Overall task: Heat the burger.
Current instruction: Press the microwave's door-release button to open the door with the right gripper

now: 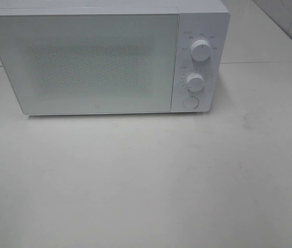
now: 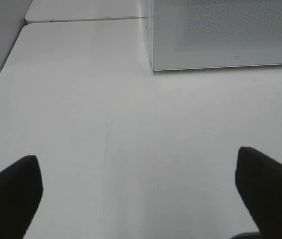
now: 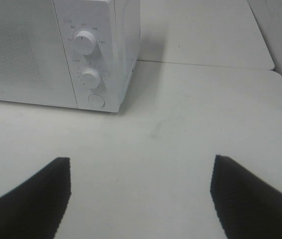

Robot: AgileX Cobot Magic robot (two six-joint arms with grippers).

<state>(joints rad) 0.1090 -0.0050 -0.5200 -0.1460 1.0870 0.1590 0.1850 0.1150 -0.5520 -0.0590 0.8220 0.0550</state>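
- Hovering over the table (image 1: 146,186), my left gripper (image 2: 137,160) has its two dark, matte fingers (image 2: 11,194) spread wide, with nothing between them.
- My right gripper (image 3: 141,163) is also spread wide and empty. Its black fingers (image 3: 250,199) have a plain, smooth look.
- The burger shows in none of my views, so I cannot tell where it is.
- The microwave (image 1: 99,57) stands at the far side of the table. It is a white, boxy unit with smooth, rounded edges.
- Its door (image 1: 84,64) is shut. It is a flat, pale panel with a fine dotted mesh across the middle.
- A tiny logo (image 1: 95,109) sits low on the door, too small to read.
- On the right of the microwave are a round upper knob (image 1: 200,52), a round lower knob (image 1: 194,81) and a flat circular button (image 1: 191,102) below them.
- Small printed marks ring both knobs, too fine to read.
- The tabletop is smooth, matte white with rounded corners, and has a faint thin scratch (image 2: 107,132).
- A seam (image 1: 270,63) separates it from a second white surface farther back.
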